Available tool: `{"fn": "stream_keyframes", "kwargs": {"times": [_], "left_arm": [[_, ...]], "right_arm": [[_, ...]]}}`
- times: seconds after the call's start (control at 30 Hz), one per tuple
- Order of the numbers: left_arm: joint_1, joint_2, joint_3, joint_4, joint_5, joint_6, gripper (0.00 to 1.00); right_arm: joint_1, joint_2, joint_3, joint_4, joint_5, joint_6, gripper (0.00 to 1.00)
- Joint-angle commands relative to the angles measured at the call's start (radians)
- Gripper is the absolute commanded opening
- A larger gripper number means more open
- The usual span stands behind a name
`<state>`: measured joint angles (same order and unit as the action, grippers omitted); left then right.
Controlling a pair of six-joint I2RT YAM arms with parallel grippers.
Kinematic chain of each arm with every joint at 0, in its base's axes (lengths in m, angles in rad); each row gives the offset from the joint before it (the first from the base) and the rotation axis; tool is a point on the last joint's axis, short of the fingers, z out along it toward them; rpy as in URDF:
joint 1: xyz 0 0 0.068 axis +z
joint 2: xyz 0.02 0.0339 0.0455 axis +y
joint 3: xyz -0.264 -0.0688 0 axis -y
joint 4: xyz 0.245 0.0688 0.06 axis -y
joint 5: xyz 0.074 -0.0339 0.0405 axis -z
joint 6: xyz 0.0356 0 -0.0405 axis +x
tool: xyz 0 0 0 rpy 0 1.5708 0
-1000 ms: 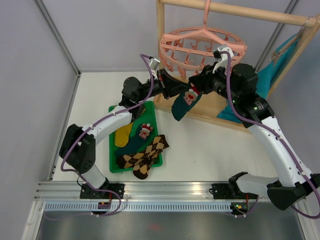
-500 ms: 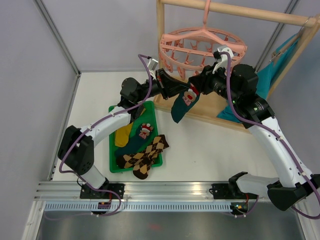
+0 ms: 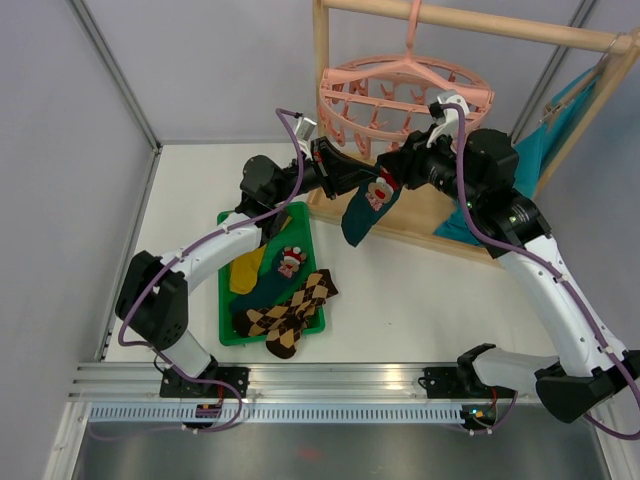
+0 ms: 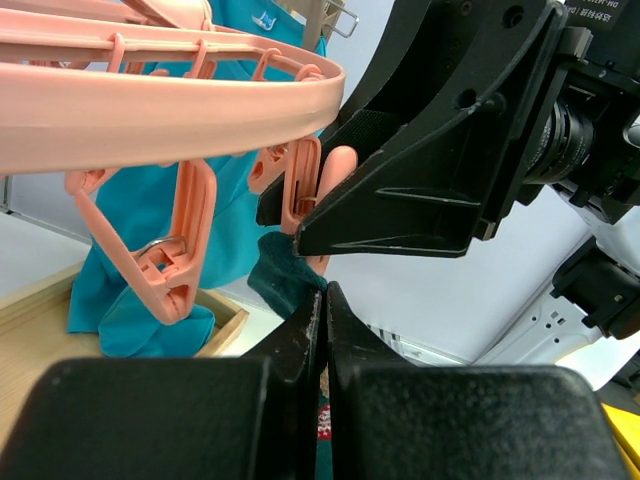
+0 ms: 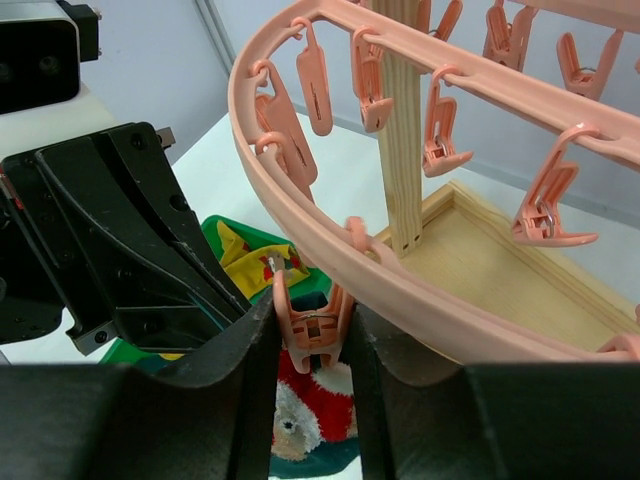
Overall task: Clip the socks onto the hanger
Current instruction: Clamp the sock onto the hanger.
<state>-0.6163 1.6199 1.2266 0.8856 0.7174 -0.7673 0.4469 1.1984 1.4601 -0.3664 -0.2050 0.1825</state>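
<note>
We log: left claw (image 4: 325, 300) pinched shut on dark teal fabric sock with red-white figure (image 3: 362, 212), upper centre of top view | right claw (image 5: 310, 335) narrow, squeezing small pink plastic clip (image 5: 312, 318) under round pink plastic hanger (image 3: 345, 110) | brown argyle socks (image 3: 290, 310) and mustard sock (image 3: 247, 268) in green plastic tray (image 3: 226, 285), lower left on bench (image 3: 420, 290)

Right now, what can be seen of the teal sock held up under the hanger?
The dark teal sock is soft knit fabric with a red-and-white Christmas figure near its cuff. It hangs limp in the air, toe down. The left pincer is shut on its upper edge, right below a pink clip that the right pincer squeezes. Whether the fabric sits in the clip cannot be told.
</note>
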Motion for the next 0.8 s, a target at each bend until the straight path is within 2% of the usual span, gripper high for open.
{"fn": "stream_keyframes", "kwargs": {"times": [0.0, 0.03, 0.07, 0.17, 0.23, 0.3, 0.33, 0.5, 0.63, 0.73, 0.77], "left_arm": [[0.003, -0.031, 0.001, 0.053, 0.011, -0.018, 0.02], [0.003, -0.032, 0.001, 0.049, 0.010, -0.015, 0.02], [0.003, -0.032, 0.002, 0.044, 0.010, -0.012, 0.02], [0.003, -0.032, 0.004, 0.016, 0.001, -0.003, 0.02], [0.003, -0.032, 0.008, -0.013, -0.004, 0.006, 0.03], [0.003, -0.037, 0.007, -0.034, -0.010, 0.017, 0.11], [0.003, -0.041, 0.004, -0.060, -0.016, 0.022, 0.23], [0.003, -0.112, -0.062, -0.177, -0.056, 0.086, 0.52], [0.003, -0.224, -0.160, -0.304, -0.120, 0.164, 0.62], [0.001, -0.300, -0.232, -0.456, -0.214, 0.236, 0.64], [0.001, -0.349, -0.254, -0.558, -0.301, 0.249, 0.64]], "right_arm": [[0.001, -0.028, 0.005, 0.037, -0.002, 0.012, 0.39], [0.000, -0.031, 0.005, 0.034, -0.002, 0.014, 0.42], [-0.001, -0.033, 0.009, 0.032, -0.001, 0.020, 0.50], [0.001, -0.034, 0.020, 0.021, -0.002, 0.029, 0.60], [-0.001, -0.034, 0.029, 0.011, -0.002, 0.032, 0.64], [-0.001, -0.036, 0.034, -0.002, 0.001, 0.041, 0.68], [-0.001, -0.039, 0.040, -0.008, 0.001, 0.046, 0.69], [0.001, -0.059, 0.049, -0.039, -0.004, 0.078, 0.74], [-0.001, -0.077, 0.045, -0.062, 0.003, 0.089, 0.75], [-0.001, -0.097, 0.031, -0.081, 0.030, 0.090, 0.76], [-0.001, -0.103, 0.028, -0.094, 0.039, 0.092, 0.76]]}}
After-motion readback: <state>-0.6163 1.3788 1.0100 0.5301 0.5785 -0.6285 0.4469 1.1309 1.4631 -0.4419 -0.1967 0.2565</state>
